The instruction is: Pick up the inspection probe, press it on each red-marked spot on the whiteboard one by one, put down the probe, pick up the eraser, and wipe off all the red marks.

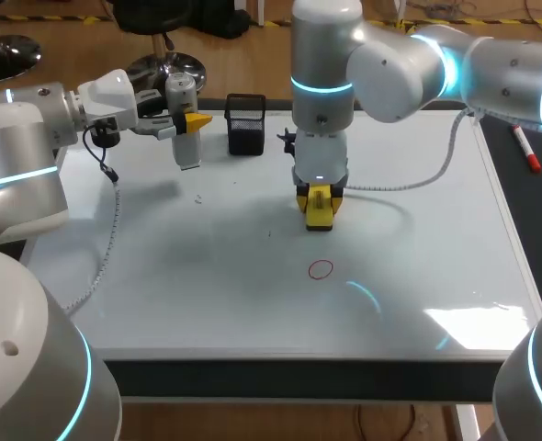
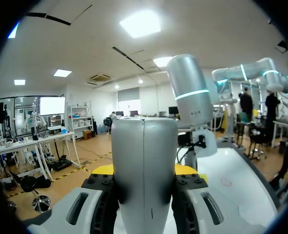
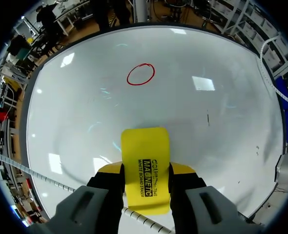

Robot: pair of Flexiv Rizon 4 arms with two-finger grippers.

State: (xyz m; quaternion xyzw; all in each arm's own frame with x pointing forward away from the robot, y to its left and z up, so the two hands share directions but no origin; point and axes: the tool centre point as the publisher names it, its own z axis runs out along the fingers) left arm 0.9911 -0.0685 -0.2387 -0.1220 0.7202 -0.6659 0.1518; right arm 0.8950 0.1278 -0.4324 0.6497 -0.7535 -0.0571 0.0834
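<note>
Right wrist view: my right pincer (image 3: 146,170) is clamped on the eraser (image 3: 145,146) from both sides. The eraser is a flat yellow block with black print, and one red ring (image 3: 140,74) lies ahead of it on the whiteboard (image 3: 222,122). The head view shows the print as a dark patch and places the eraser mid-board, behind the ring; contact with the board cannot be told.

Left wrist view: my left pincer (image 2: 144,171) grips the probe (image 2: 144,141), a grey cylinder with a centre seam. The head view places it at the board's rear left, near a black mesh holder (image 1: 245,122).
</note>
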